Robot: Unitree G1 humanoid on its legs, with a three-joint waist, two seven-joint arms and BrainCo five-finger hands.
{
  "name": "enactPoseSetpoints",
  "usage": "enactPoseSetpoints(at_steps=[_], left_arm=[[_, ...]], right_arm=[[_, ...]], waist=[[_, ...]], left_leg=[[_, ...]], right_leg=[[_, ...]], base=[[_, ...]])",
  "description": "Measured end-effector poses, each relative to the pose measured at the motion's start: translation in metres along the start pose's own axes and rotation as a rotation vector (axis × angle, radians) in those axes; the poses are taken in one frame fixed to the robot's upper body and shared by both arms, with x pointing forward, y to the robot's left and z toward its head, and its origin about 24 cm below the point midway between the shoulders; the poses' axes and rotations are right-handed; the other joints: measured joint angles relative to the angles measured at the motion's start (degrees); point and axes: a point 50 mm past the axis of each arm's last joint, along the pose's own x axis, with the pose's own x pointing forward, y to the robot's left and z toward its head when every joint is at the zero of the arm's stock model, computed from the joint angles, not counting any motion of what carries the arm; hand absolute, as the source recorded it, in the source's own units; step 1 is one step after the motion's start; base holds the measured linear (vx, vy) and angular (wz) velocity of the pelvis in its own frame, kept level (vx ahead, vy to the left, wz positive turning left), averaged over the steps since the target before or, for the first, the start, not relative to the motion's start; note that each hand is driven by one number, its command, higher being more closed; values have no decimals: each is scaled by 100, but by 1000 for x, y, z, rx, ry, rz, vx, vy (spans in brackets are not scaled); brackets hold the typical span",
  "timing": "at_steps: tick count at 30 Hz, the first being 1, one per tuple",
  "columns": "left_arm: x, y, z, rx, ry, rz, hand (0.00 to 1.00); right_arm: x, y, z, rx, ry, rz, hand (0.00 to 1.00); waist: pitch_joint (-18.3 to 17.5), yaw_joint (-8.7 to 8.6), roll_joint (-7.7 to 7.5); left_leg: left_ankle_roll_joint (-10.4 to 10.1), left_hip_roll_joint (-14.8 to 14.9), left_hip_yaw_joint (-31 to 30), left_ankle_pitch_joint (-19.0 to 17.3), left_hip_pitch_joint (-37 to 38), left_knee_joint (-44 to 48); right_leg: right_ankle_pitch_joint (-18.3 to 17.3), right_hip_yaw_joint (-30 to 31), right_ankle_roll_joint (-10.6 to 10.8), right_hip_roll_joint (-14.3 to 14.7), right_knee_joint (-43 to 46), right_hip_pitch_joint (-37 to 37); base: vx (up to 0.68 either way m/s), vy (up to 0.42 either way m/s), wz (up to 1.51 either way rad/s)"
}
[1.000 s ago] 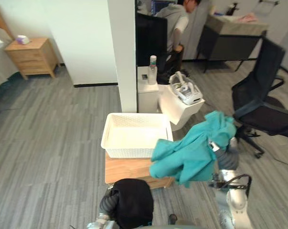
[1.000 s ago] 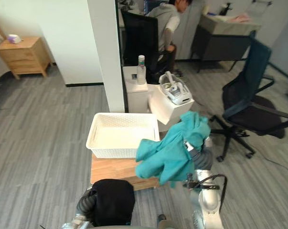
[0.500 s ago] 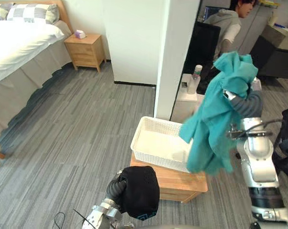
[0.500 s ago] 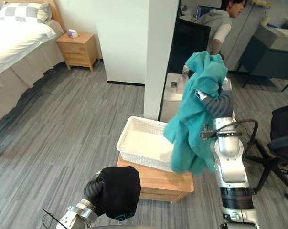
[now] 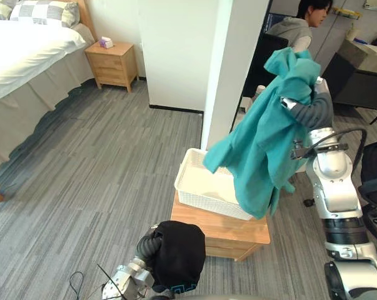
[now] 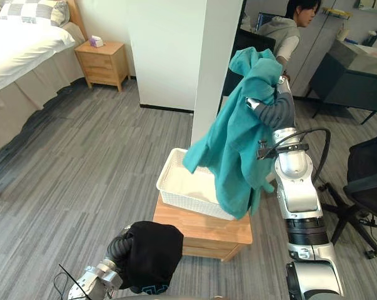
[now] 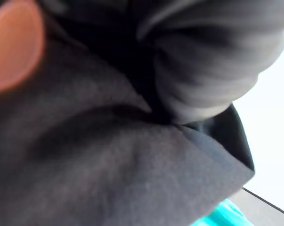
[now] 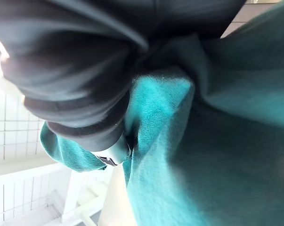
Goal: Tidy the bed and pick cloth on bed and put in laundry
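Observation:
A teal cloth [image 5: 263, 150] hangs from my raised right hand [image 5: 310, 111], draped over it so only the dark ribbed wrist cover shows. Its lower folds dangle above the right end of the white laundry basket [image 5: 191, 187], which sits on a low wooden stand [image 5: 221, 228]. In the right wrist view the teal cloth [image 8: 217, 155] lies against the ribbed cover. A black cloth [image 5: 179, 253] covers my left hand [image 5: 147, 247], held low in front of the stand; the same black cloth [image 7: 109, 165] shows in the left wrist view.
The bed [image 5: 19, 56] with white sheets lies far left, a wooden nightstand [image 5: 116, 62] beside it. A white pillar [image 5: 229, 69] rises behind the basket. A person [image 5: 297, 25] sits beyond it at a desk. A black office chair [image 5: 374, 178] stands at the right edge.
The camera has swung toward the bed. My right arm has lifted the teal cloth from low beside the basket to high over its right end. The black cloth stays on my left hand.

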Motion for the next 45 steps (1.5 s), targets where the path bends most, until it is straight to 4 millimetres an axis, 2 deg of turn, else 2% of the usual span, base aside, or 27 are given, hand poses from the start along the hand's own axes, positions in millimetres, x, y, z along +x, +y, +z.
enactPoseSetpoints(at_steps=[3,6,8,9,10,12,13,15,18,23,25,28,31,34,37,38,39,42,45], left_arm=[[1,-1,0,7,7,-11,100],[0,-2,-2,20,19,-22,100],[0,-1,-1,25,19,-22,100],[0,0,0,30,20,-20,100],[0,1,0,33,21,-19,100],[-1,3,2,45,24,-20,100],[0,3,2,46,23,-20,100],[0,3,3,48,20,-23,100],[0,3,4,53,18,-26,100],[-5,10,8,81,22,-17,100],[-6,12,14,95,5,-15,100],[-4,15,22,115,-21,-17,100],[1,16,29,141,-31,-39,100],[16,11,49,176,-95,-83,100],[29,4,68,192,-172,-125,100],[31,2,72,197,-191,-132,100],[34,0,74,201,-197,-139,100],[37,-2,77,206,-205,-131,100],[46,-9,84,220,-228,-166,100]], right_arm=[[-3,10,-25,2,127,49,100],[-13,20,-60,-4,300,71,100],[-10,18,-70,-13,347,47,100],[-2,15,-71,-21,353,22,100],[5,13,-70,-24,346,10,100],[34,-2,-51,-62,274,-34,100],[39,-7,-45,-77,251,-42,100],[56,-28,-23,-136,164,-74,100],[69,-41,2,-162,68,-113,100],[79,-52,21,-173,9,-136,100],[84,-58,32,-173,-19,-149,100],[89,-70,47,-169,-56,-175,100],[88,-74,47,-157,-52,-194,100],[89,-75,49,-133,-52,-218,100],[92,-73,42,-101,-9,-233,100],[92,-68,31,-81,37,-231,100],[89,-62,17,-63,84,-225,0],[80,-40,-16,-13,194,-199,0],[76,-24,-33,-17,268,-154,0]], waist=[[50,86,-36],[164,125,9],[231,185,-25],[267,234,-61],[279,242,-78],[358,297,-138],[377,343,-148],[397,515,-177],[408,559,-198],[560,564,-318],[718,562,-320],[899,608,-282],[1104,689,-301],[1503,738,-276],[1904,773,-134],[2047,777,-49],[2102,789,17],[2193,833,98],[2248,874,165]], left_leg=[[-32,-36,-3,160,-9,-116],[-119,73,-149,306,-77,-119],[-145,140,-220,375,-153,-119],[-170,182,-258,408,-230,-119],[-182,203,-272,427,-282,-119],[-180,264,-360,549,-441,-116],[-188,267,-372,566,-460,-115],[-200,268,-418,589,-503,-93],[-211,322,-478,599,-526,-90],[-214,358,-484,559,-571,-119],[-222,368,-447,567,-594,-119],[-268,444,-398,763,-732,-118],[-305,501,-407,841,-862,-117],[-306,555,-454,956,-1108,-115],[-261,555,-471,1075,-1370,-115],[-242,554,-469,1092,-1417,-112],[-229,539,-463,1109,-1485,-82],[-185,522,-462,1141,-1559,-77],[-206,542,-470,1135,-1698,-78]], right_leg=[[-184,-122,152,-20,-59,8],[-233,-273,73,84,-65,46],[-225,-375,62,148,-100,43],[-186,-410,9,210,-179,19],[-164,-427,-18,239,-205,-12],[-68,-540,-93,327,-305,-108],[-45,-550,-119,344,-329,-113],[-7,-548,-152,382,-376,-109],[53,-542,-235,419,-371,-107],[45,-514,-243,443,-353,-108],[-65,-496,-298,446,-344,-133],[-87,-481,-241,504,-278,-341],[-4,-487,-258,586,-291,-462],[66,-527,-293,610,-306,-677],[170,-537,-337,627,-281,-937],[201,-532,-321,609,-269,-989],[257,-525,-350,592,-263,-1059],[279,-522,-368,579,-262,-1125],[276,-518,-372,593,-235,-1271]], base=[[-53,-67,8],[-32,-65,24],[-26,-73,21],[-24,-49,14],[-36,-62,17],[-6,-58,20],[6,-30,11],[0,3,10],[-10,17,11],[-62,10,0],[-107,-5,2],[-60,-28,-1],[-50,-37,-2],[-62,-20,6],[-52,-9,3],[0,0,0],[0,0,0],[37,6,1],[0,0,0]])
